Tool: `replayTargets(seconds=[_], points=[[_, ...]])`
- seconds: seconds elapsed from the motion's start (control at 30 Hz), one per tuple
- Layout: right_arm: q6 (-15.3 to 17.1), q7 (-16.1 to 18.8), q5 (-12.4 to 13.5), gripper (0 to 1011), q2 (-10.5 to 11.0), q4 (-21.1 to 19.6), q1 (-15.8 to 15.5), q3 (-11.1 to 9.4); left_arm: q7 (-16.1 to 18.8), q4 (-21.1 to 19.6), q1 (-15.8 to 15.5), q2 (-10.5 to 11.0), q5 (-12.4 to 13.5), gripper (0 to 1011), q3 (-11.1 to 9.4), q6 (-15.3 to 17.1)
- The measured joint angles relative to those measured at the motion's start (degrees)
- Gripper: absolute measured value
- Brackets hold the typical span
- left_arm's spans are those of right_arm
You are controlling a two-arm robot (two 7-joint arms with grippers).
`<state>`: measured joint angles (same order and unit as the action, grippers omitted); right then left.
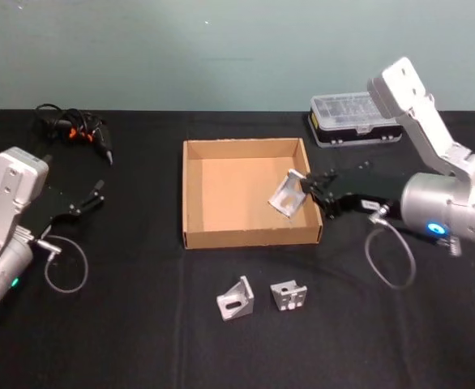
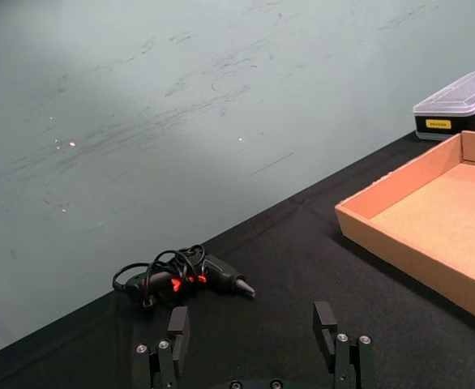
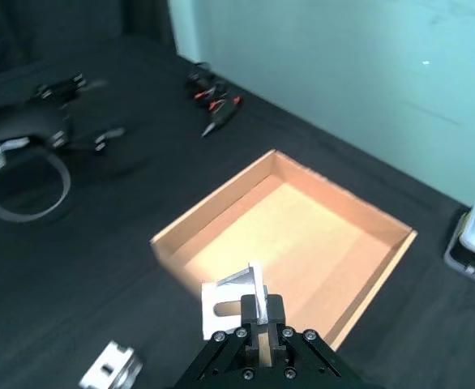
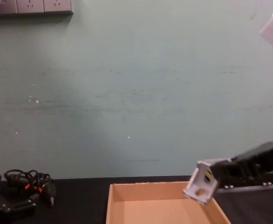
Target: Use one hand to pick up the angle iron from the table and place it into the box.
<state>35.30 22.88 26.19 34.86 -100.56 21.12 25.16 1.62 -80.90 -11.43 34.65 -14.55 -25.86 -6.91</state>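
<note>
Over the right wall of the shallow tan cardboard box (image 1: 246,237), the right arm's black fingered gripper (image 1: 309,191) is clamped on a silver L-shaped metal angle iron (image 1: 286,197), tilted and raised clear of the box floor. Pick done; lowering and release are left, by my reading. A second silver angle bracket (image 1: 235,299) and a third bracket (image 1: 288,296) lie on the matte black table (image 1: 124,324), near side of the box. The left gripper (image 1: 87,201) is parked at left, fingers spread wide, empty.
</note>
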Motion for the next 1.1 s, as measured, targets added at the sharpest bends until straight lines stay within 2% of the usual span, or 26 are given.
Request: replayTargets(seconds=[0.07,0.17,0.2,0.27,0.33,0.47,0.57,0.8,1.1], points=[[0.22,-1.13,-0.38,75,-2.17,2.50,2.00,0.61,0.00,0.00,0.00,0.00,0.00,1000,0.00,0.00],[0.31,-2.28,-1.02,74,-4.22,5.05,3.76,1.20,0.00,0.00,0.00,0.00,0.00,1000,0.00,0.00],[0.31,-3.17,-1.60,75,-5.63,6.91,4.84,1.59,0.00,0.00,0.00,0.00,0.00,1000,0.00,0.00],[0.20,-3.81,-2.15,75,-6.89,8.76,5.71,1.90,0.00,0.00,0.00,0.00,0.00,1000,0.00,0.00],[-0.49,-5.13,-3.68,75,-9.54,13.13,7.53,2.65,0.00,0.00,0.00,0.00,0.00,1000,0.00,0.00],[-1.54,-5.85,-5.00,75,-11.83,17.36,9.10,3.41,0.00,0.00,0.00,0.00,0.00,1000,0.00,0.00],[-3.54,-6.12,-6.81,75,-14.25,22.52,10.98,4.58,0.00,0.00,0.00,0.00,0.00,1000,0.00,0.00],[-6.49,-7.12,-9.51,75,-17.33,28.49,13.11,5.61,0.00,0.00,0.00,0.00,0.00,1000,0.00,0.00],[-7.37,-8.64,-11.09,75,-19.72,32.49,13.98,4.83,0.00,0.00,0.00,0.00,0.00,1000,0.00,0.00]])
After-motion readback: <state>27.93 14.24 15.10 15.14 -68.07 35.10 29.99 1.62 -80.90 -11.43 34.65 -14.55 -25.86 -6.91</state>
